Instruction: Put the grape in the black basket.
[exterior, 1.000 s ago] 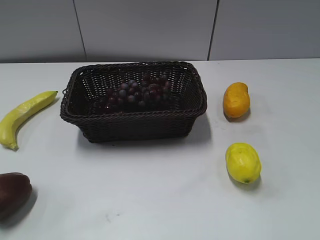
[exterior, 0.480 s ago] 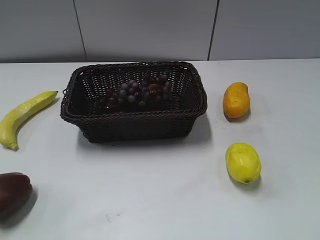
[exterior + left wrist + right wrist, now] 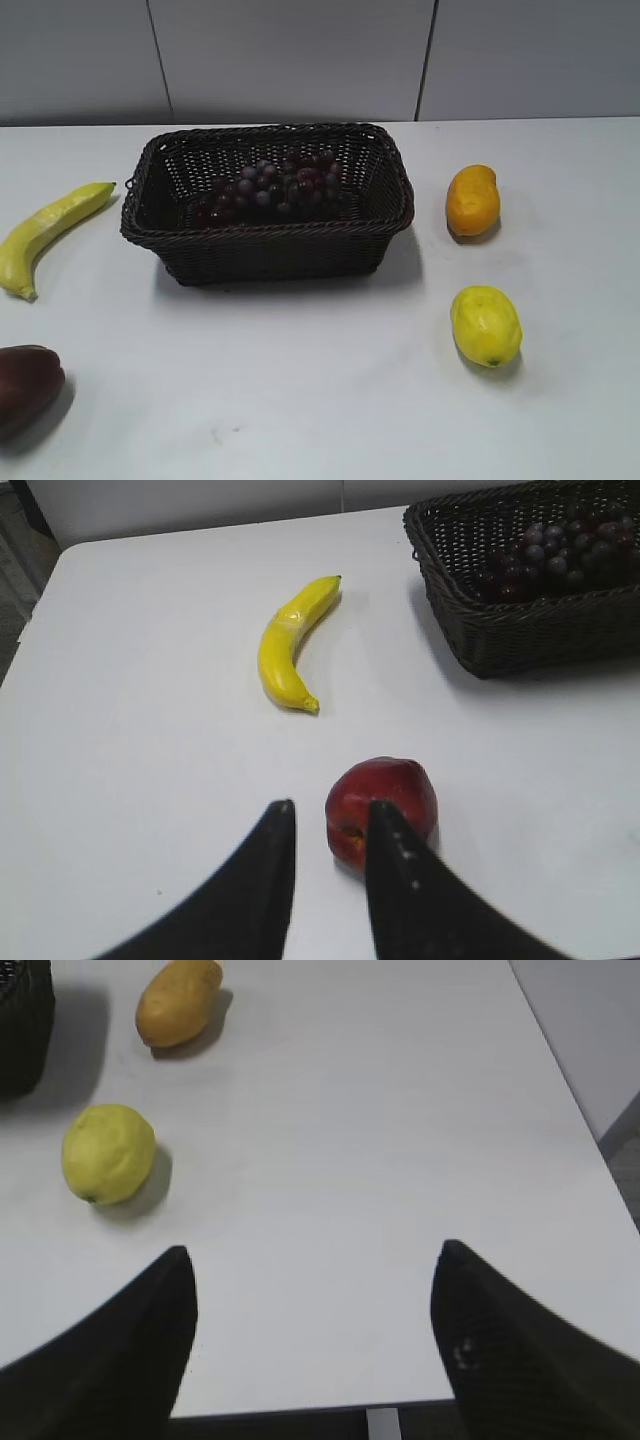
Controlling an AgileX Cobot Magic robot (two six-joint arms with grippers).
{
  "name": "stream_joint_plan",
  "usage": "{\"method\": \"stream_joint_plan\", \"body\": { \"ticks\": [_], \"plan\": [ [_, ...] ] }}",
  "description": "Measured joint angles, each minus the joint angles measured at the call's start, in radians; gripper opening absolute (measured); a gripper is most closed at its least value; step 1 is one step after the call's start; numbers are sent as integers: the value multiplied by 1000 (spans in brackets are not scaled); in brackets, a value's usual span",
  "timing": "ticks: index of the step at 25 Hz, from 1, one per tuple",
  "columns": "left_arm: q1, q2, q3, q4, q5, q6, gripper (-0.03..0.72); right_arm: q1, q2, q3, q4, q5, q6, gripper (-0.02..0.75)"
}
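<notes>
The grape [image 3: 270, 188], a bunch of dark red and purple berries, lies inside the black basket [image 3: 265, 232] at the middle back of the table. No gripper touches it. Both also show at the top right of the left wrist view: the grape [image 3: 555, 555] and the black basket [image 3: 520, 605]. My left gripper [image 3: 328, 808] is well above the table, slightly open and empty, with a dark red fruit [image 3: 395, 790] just behind its right finger. My right gripper [image 3: 312, 1250] is wide open and empty over the table's near right edge. Neither gripper shows in the exterior view.
A yellow banana [image 3: 50, 232] lies left of the basket, and the dark red fruit [image 3: 25, 385] is at the front left. An orange mango [image 3: 472, 200] and a yellow lemon [image 3: 486, 325] lie right of the basket. The table's front edge is under my right gripper.
</notes>
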Motion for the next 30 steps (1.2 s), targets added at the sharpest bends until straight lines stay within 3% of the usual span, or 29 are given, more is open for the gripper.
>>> {"method": "stream_joint_plan", "body": {
  "ticks": [30],
  "plan": [
    [0,0,0,0,0,0,228,-1,-2,12,20,-35,-15,554]
  ]
}}
